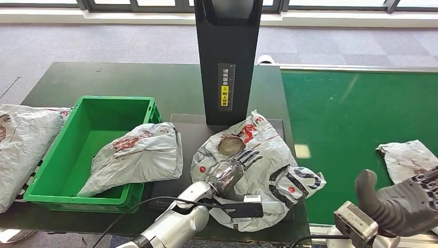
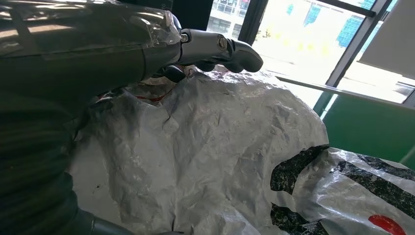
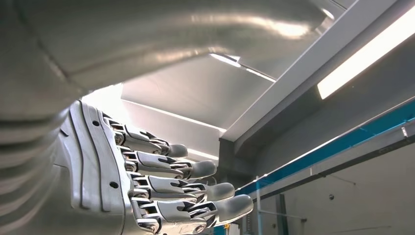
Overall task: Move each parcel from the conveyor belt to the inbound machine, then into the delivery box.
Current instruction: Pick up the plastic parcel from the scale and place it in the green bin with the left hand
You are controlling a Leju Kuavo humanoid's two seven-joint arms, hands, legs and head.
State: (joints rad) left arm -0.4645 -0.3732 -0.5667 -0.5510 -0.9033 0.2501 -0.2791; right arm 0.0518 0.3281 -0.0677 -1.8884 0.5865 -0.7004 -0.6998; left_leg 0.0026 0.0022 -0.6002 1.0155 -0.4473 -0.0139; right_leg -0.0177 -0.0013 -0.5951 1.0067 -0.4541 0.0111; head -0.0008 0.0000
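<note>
A crumpled grey parcel (image 1: 258, 173) with red and black print lies on the inbound machine's dark platform (image 1: 188, 132), below its black post (image 1: 227, 57). My left hand (image 1: 235, 166) rests flat on top of this parcel (image 2: 215, 147), fingers (image 2: 225, 49) stretched out, gripping nothing. A second parcel (image 1: 139, 157) lies in the green delivery box (image 1: 85, 111), draped over its right wall. A third parcel (image 1: 408, 157) sits on the green conveyor belt (image 1: 341, 119) at the right. My right hand (image 1: 400, 201) hovers near the belt's front edge, thumb up and empty, its fingers (image 3: 195, 169) straight.
Another grey parcel (image 1: 20, 150) lies on the dark table (image 1: 103, 77) left of the box. A black cable (image 1: 155, 201) runs along the table's front by my left arm. Grey carpet and windows lie beyond.
</note>
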